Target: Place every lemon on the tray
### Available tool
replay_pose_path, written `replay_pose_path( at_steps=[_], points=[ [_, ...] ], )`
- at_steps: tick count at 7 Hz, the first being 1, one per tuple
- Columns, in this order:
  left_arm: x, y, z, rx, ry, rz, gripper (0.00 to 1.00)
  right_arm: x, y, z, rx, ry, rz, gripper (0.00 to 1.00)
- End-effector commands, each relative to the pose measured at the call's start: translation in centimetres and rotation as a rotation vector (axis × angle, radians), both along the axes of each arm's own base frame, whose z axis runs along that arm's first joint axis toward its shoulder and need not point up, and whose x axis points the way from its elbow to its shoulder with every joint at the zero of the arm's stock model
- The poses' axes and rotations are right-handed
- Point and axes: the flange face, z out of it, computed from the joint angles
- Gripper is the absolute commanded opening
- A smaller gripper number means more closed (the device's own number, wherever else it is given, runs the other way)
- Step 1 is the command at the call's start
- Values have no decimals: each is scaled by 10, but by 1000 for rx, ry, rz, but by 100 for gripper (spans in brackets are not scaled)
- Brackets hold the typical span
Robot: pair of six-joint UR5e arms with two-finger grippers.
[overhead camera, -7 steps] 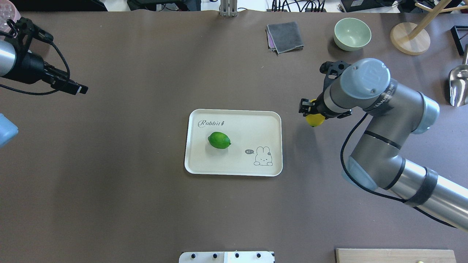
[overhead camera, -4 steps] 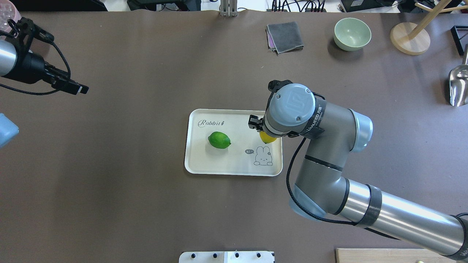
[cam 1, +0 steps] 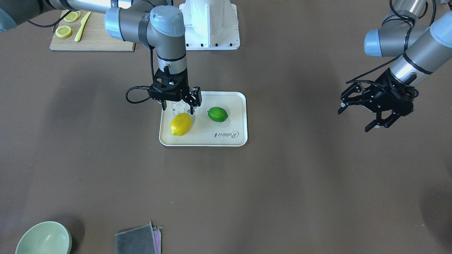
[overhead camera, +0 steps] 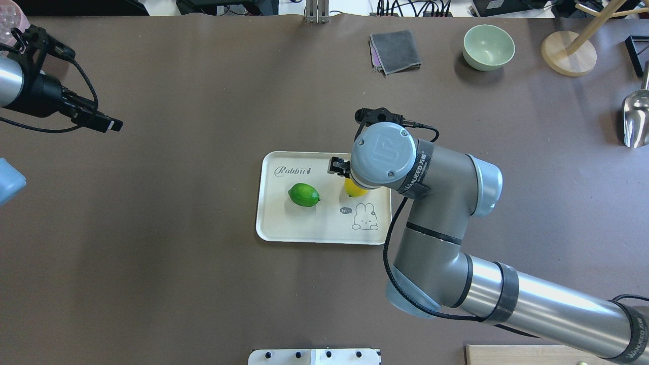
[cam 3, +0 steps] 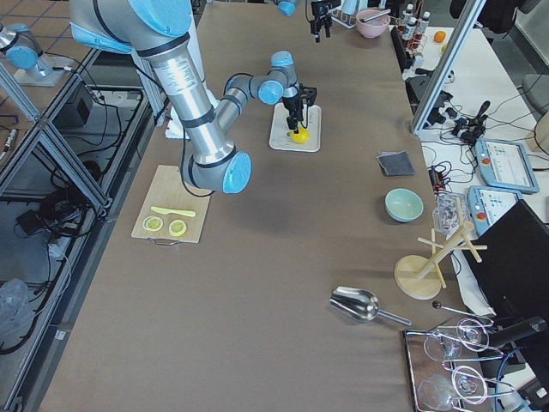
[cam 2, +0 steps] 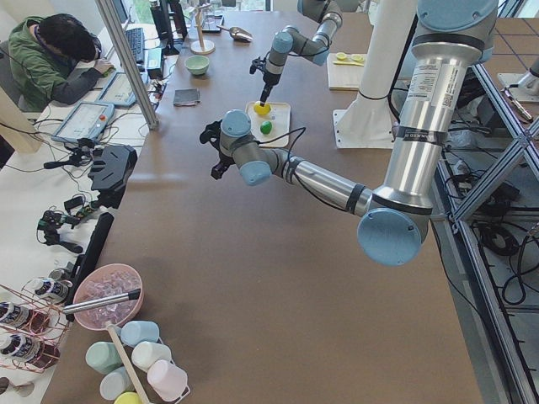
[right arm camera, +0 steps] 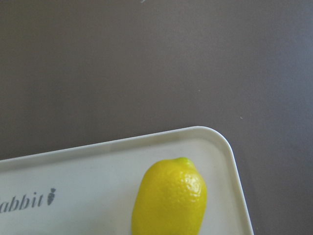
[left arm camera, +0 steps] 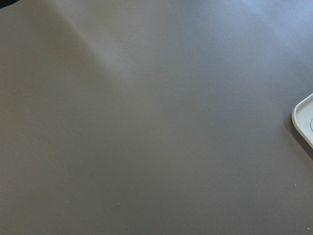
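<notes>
The yellow lemon (cam 1: 180,124) lies on the cream tray (cam 1: 226,139), on the side nearer my right arm. It also shows in the right wrist view (right arm camera: 171,198), and in the overhead view (overhead camera: 353,190) half hidden under my wrist. The green lemon (cam 1: 217,114) lies on the tray beside it. My right gripper (cam 1: 177,109) hangs just above the yellow lemon with its jaws spread open, holding nothing. My left gripper (cam 1: 353,121) is open and empty, far off over bare table. Its wrist view shows only a tray corner (left arm camera: 305,117).
A bamboo cutting board (cam 1: 102,38) with lemon slices (cam 1: 63,31) and a yellow knife lies near my base. A green bowl (overhead camera: 488,46), a grey cloth (overhead camera: 395,50), a wooden stand (overhead camera: 568,53) and a metal scoop (overhead camera: 636,119) sit at the far right.
My right arm carried the yellow lemon leftward from beside the tray to over it. The lemon now lies on the tray and the jaws stand open. The left arm has barely moved.
</notes>
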Motion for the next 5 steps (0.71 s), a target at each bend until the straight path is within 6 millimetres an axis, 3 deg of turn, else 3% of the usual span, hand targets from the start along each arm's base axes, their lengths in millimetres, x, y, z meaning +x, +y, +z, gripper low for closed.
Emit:
replay_pose_path(
  at_steps=[1,2,4,5],
  points=[
    [0,1,2,-3,-1,1,100,68,-35,-7,6,11,-91,100],
    [-1,1,4,-3,-4,3,100,116,-55,10,41,17,-143,100],
    [-13,-6,6,18,-27,3,100,231,-90,59,135,23,-302,100],
    [-49,-19,15,27,-88,11,100,296,-104,104,185,50,-389,100]
  ],
)
